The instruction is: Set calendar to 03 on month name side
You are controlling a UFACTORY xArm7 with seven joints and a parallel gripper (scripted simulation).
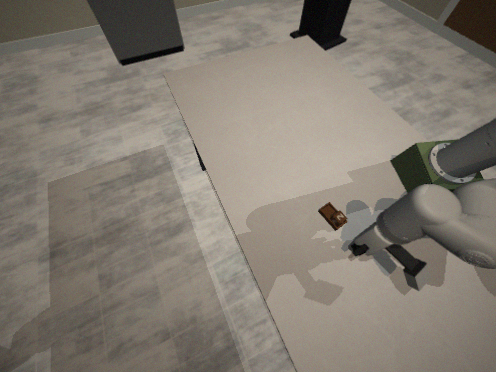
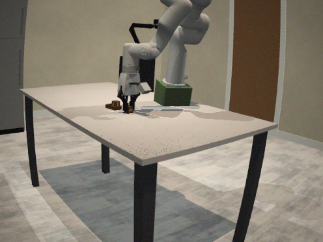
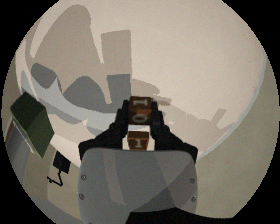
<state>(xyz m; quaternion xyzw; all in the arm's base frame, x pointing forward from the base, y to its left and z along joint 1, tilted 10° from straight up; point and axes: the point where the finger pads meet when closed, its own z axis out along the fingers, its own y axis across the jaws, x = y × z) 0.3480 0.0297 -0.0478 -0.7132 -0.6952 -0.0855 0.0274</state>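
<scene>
The small brown tray (image 1: 326,214) (image 2: 111,107) stands on the table. A brown cube (image 1: 340,218) (image 2: 115,103) sits at one end of it, with a light digit on top that looks like a sideways 2. My gripper (image 1: 359,250) (image 2: 128,108) (image 3: 139,108) points down beside the tray, its fingertips low at the table. It is shut on a second brown cube (image 2: 131,109) (image 3: 140,103), with a finger on each side. That cube shows a sideways 1 and, on the adjoining face, a 0. Below it in the wrist view, another brown block (image 3: 138,141) bears a light mark; which part it is I cannot tell.
The pale table top (image 1: 280,124) (image 2: 202,129) carries the green base block (image 1: 412,166) (image 2: 172,95) (image 3: 32,122) of the arm. The arm casts shadows over the tray and gripper area. The table's long edge runs to the tray's left in the top view.
</scene>
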